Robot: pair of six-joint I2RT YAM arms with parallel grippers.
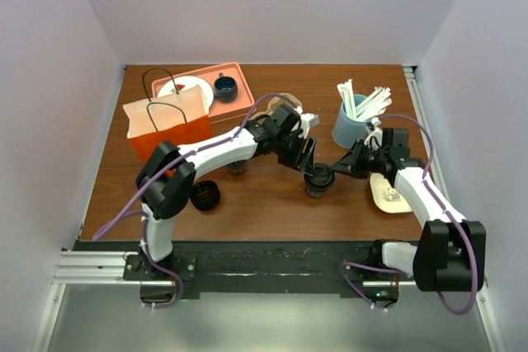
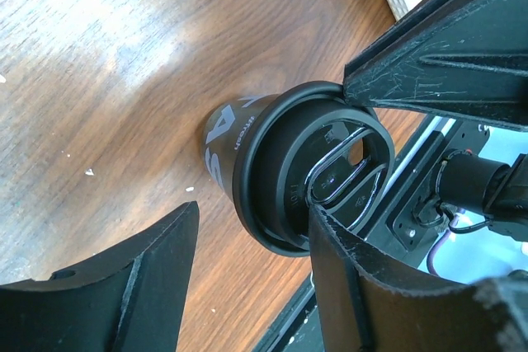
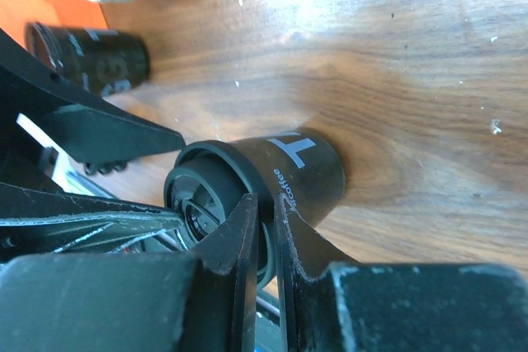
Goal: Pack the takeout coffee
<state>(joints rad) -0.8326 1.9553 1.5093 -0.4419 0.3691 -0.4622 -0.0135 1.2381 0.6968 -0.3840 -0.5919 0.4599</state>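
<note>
The right gripper (image 3: 268,205) pinches the stiff lid rim of the small dark black-lidded paper cup (image 3: 307,175), probably light and crushable; the left gripper (image 2: 256,232) holds the lid too.

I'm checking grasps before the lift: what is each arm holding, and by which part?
The right jaws pinch the coffee cup by the rim of its lid; the left jaws hold it by the lid too.

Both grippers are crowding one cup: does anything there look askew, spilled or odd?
No spill shows. The takeout coffee stands upright, lid on. Odd: the right gripper appears to pinch the lid's rim, not the cup's body, while the left gripper holds the lid too.
</note>
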